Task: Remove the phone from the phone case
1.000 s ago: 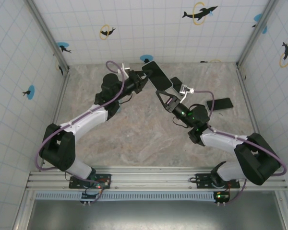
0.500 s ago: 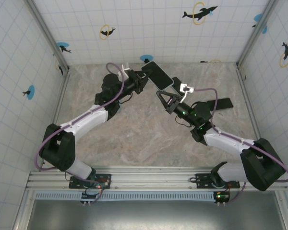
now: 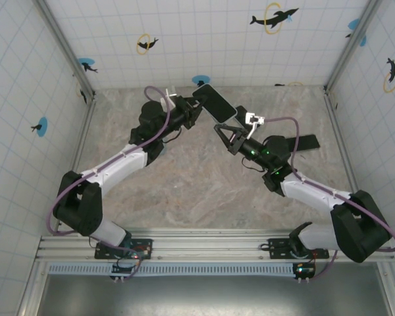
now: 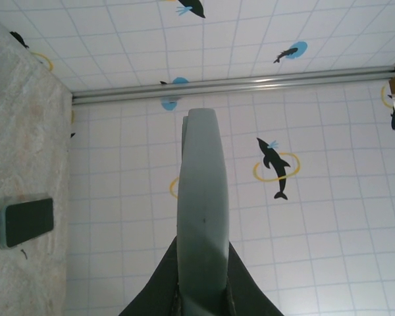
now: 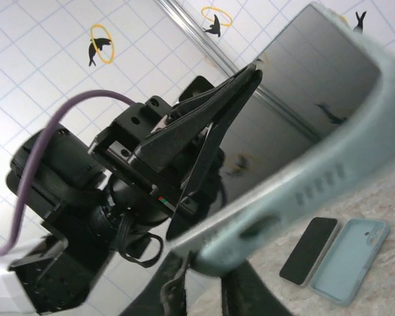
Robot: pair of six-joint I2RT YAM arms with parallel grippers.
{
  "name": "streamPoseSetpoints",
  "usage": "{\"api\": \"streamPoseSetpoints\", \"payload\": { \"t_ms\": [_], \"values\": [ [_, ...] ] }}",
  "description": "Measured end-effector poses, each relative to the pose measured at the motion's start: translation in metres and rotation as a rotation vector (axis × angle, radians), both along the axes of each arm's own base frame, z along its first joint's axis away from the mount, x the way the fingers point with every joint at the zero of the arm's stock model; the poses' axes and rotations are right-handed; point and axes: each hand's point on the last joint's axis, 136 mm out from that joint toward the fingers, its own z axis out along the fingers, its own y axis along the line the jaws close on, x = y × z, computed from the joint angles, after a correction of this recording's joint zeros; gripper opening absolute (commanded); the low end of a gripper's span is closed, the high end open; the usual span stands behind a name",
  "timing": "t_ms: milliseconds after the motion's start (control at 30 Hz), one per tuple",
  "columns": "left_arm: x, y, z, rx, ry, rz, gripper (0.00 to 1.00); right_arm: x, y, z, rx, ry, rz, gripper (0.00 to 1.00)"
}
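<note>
From its base at 7 o'clock, your left arm folds at the elbow and stretches up toward 12. From 5 o'clock, your right arm stays raised and reaches in toward centre. They meet just past the middle. Your right gripper points toward 11, its fingers straddling the near corner of the phone case, though you can't tell whether they actually pinch it. Beyond, your left gripper is clamped tight on the case's 10 o'clock end, holding it off the table, with the phone seated inside, dark screen facing up. Out at 3 o'clock, a second handset lies flat on the table.
</note>
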Motion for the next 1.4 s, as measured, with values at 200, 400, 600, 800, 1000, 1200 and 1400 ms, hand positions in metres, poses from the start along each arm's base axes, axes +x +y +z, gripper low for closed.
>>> {"api": "streamPoseSetpoints", "payload": {
  "t_ms": [200,400,600,800,1000,1200,1400],
  "values": [
    [-0.002,-0.001,-0.002,0.102,-0.073,-0.010,0.00,0.001,-0.006,-0.014,-0.062,0.036,0.025,0.38],
    [-0.009,0.002,0.001,0.165,-0.143,-0.039,0.00,-0.002,-0.025,-0.013,-0.108,0.037,0.037,0.49],
    [-0.016,0.000,0.003,0.206,-0.210,-0.070,0.00,0.003,-0.049,-0.013,-0.138,0.034,0.012,0.51],
    [-0.019,0.003,0.007,0.223,-0.258,-0.100,0.00,0.003,-0.056,-0.018,-0.151,0.051,0.042,0.51],
    [-0.027,0.005,0.016,0.214,-0.335,-0.166,0.00,-0.009,-0.046,-0.015,-0.148,0.028,0.159,0.51],
    [-0.045,-0.001,0.028,0.205,-0.431,-0.272,0.00,-0.018,-0.036,-0.011,-0.161,-0.015,0.266,0.46],
    [-0.059,-0.008,0.037,0.192,-0.518,-0.375,0.00,-0.030,-0.027,0.005,-0.196,-0.126,0.388,0.38]
  ]
}}
